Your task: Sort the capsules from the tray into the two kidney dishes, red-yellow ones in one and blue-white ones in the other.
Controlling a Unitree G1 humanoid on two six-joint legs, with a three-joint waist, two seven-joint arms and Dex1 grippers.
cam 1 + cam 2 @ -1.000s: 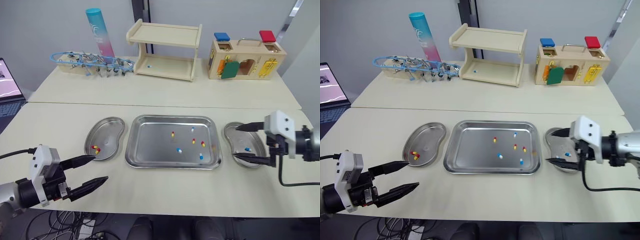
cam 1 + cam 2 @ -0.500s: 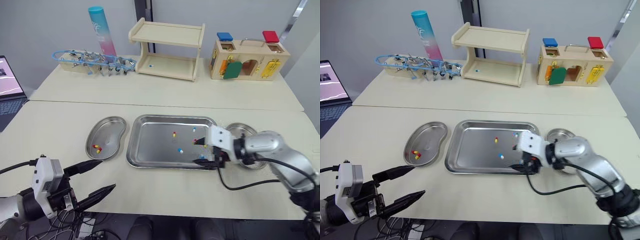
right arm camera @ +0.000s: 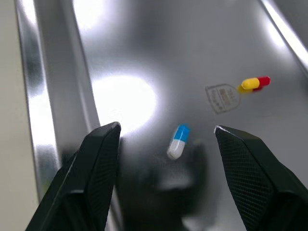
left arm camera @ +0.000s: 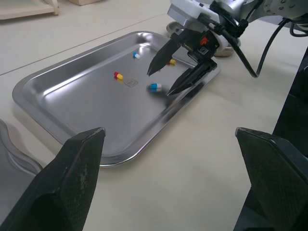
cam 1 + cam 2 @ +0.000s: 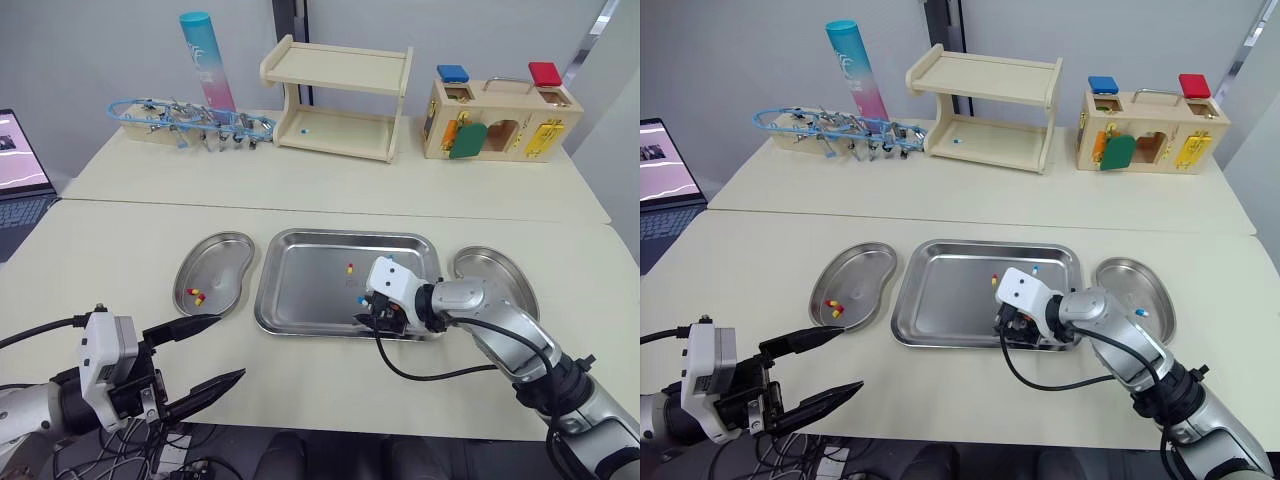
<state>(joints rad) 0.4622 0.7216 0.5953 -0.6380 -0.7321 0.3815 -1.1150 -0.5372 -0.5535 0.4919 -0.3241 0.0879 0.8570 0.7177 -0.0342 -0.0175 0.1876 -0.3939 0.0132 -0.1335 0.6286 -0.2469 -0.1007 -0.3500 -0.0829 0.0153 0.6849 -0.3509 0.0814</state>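
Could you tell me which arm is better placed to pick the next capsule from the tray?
Right. The right gripper hovers open over the tray, a blue-white capsule between its fingers; the left gripper is off the tray.

The tray (image 5: 300, 300) is lying on the tabletop (image 5: 130, 250) between the left kidney dish (image 5: 215, 265) and the right kidney dish (image 5: 497, 272), each just beside it, while the right tool (image 4: 159, 83) is hanging over a capsule (image 3: 177, 142) in the tray's front right part and the left tool (image 5: 230, 346) is hovering at the tabletop's front left edge.
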